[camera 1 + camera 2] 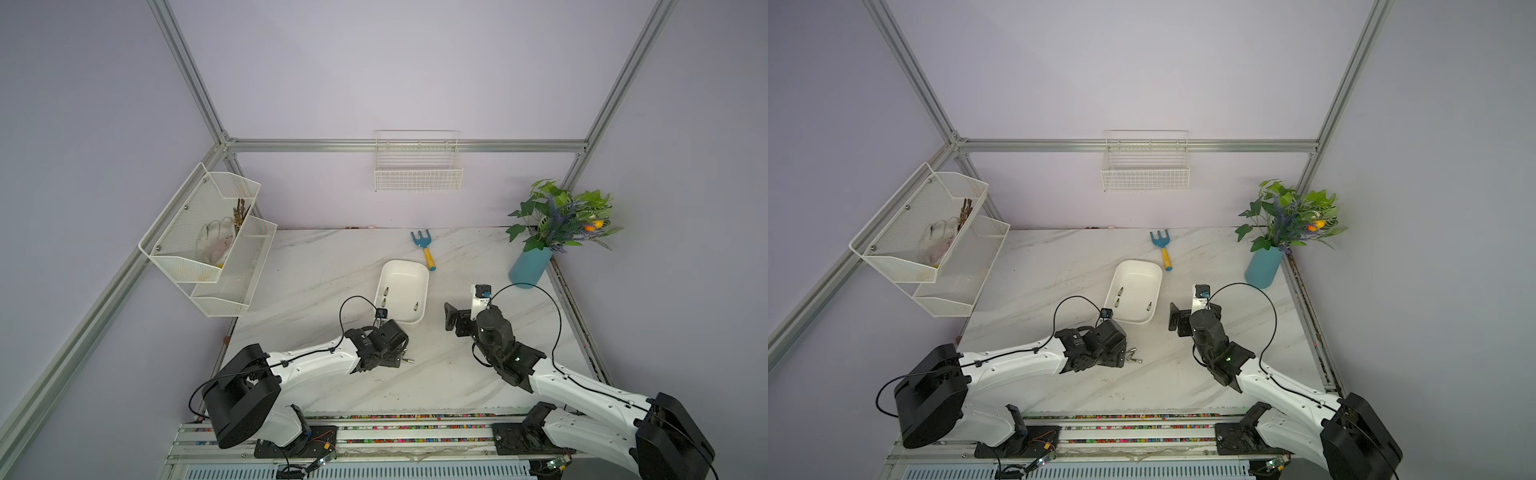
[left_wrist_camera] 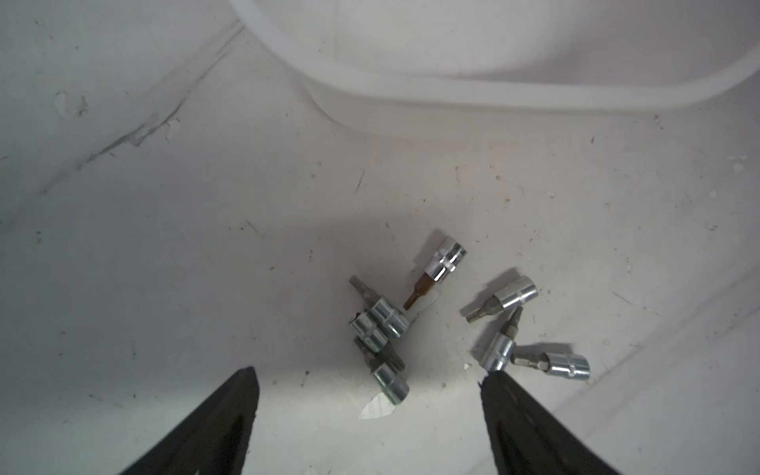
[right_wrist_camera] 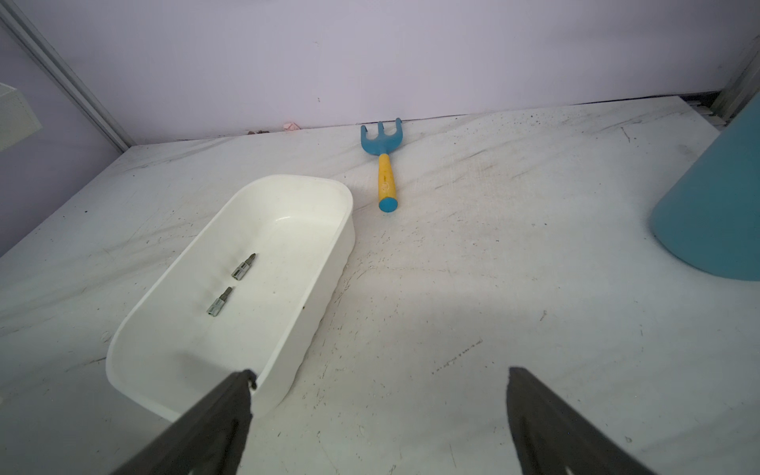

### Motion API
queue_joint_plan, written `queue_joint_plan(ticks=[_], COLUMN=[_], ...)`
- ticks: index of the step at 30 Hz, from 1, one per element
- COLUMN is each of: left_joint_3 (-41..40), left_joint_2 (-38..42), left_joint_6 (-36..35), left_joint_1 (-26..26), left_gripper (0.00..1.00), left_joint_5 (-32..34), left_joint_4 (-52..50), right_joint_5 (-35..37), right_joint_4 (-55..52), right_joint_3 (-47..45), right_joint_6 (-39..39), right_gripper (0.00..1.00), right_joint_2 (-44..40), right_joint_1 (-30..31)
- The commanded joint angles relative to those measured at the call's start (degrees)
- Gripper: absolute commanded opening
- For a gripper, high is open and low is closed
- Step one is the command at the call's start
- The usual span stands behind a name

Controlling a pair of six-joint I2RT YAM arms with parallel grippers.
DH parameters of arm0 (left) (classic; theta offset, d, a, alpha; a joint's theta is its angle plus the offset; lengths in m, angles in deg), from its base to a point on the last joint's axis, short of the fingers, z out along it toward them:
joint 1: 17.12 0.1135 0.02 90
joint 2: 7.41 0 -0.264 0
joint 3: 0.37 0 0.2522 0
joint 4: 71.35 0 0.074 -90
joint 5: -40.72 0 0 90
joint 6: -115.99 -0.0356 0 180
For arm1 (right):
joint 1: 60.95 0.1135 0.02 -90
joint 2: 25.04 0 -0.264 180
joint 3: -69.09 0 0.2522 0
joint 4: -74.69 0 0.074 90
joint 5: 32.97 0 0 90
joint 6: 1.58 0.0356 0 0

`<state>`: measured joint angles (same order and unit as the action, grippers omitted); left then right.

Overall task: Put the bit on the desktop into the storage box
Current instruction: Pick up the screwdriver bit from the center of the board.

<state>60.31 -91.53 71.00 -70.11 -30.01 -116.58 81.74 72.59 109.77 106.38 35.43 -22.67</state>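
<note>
**Left pincer (image 2: 370,411) lining up for next pick**

It is hanging spread and empty over the worktop (image 2: 164,246). Nearest bit (image 2: 390,384) is lying between its fingertips, long axis pointing roughly away from it, across the closing line. Other bits (image 2: 446,263) are lying just beyond, then the storage box (image 2: 452,88). Right pincer (image 3: 378,411) is idling spread, farther off. No readable markings.

Left arm (image 1: 316,361) and right arm (image 1: 590,390): screw-dotted white shells; black joints; thin black cable (image 1: 340,322); tapered black fingers (image 2: 214,432).
</note>
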Motion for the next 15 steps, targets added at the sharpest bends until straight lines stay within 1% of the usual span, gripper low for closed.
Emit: queue_joint_plan(ticks=[1,9,15], left_joint_3=[1.64,0.48,-0.47], left_joint_2=[-1.47,-3.46,-3.78], left_joint_6=[1.94,2.96,3.81], left_joint_1=[-0.9,-1.41,-1.41], left_gripper=[0.85,0.77,0.73], left_joint_5=[1.51,2.14,3.75], left_joint_4=[-0.88,-1.06,-1.56], right_joint_5=[1.48,2.19,2.27], right_joint_4=[2.21,2.66,2.84], right_joint_3=[-0.54,-0.73,-0.81], right_joint_6=[-0.16,-0.47,-0.55], right_gripper=[1.0,1.0,1.0], right_joint_2=[-0.7,-0.25,-0.04], right_joint_1=[-0.2,-0.18,-0.18])
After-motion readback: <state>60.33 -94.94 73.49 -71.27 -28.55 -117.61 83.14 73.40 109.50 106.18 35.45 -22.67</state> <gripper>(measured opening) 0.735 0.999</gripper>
